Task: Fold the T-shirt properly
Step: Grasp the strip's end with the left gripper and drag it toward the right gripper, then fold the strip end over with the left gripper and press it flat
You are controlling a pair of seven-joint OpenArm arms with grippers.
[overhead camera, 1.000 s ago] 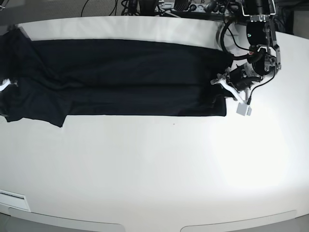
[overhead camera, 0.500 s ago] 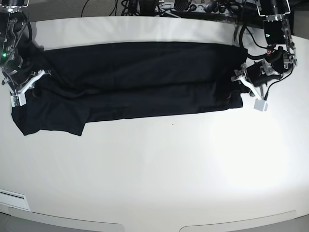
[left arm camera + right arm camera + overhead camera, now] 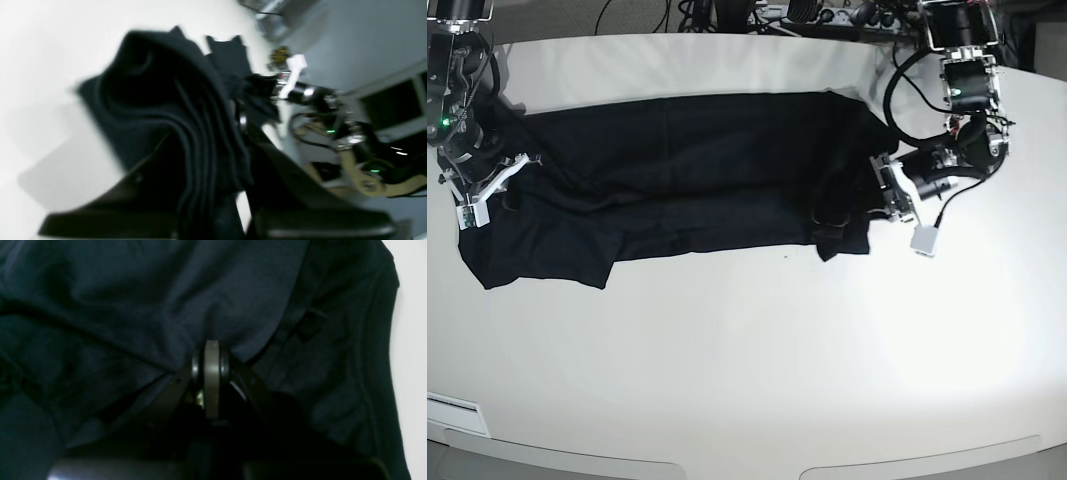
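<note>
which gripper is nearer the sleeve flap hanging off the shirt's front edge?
Right. The right gripper grips the T-shirt at that same end, just above the sleeve flap. The left gripper grips the opposite end, across the table.

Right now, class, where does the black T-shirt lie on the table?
In the base view the T-shirt stretches across the far half of the white table, held between the right pincer at the view's left end and the left pincer at its right.

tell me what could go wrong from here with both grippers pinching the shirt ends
1. The left gripper clamps a thick bunch of layers of the T-shirt; some could slip out.
2. The cloth already wrinkles near that end; pushing further inward may crease the fold.
3. The right gripper holds only a thin pinch of cloth, so a tug might free it.
</note>
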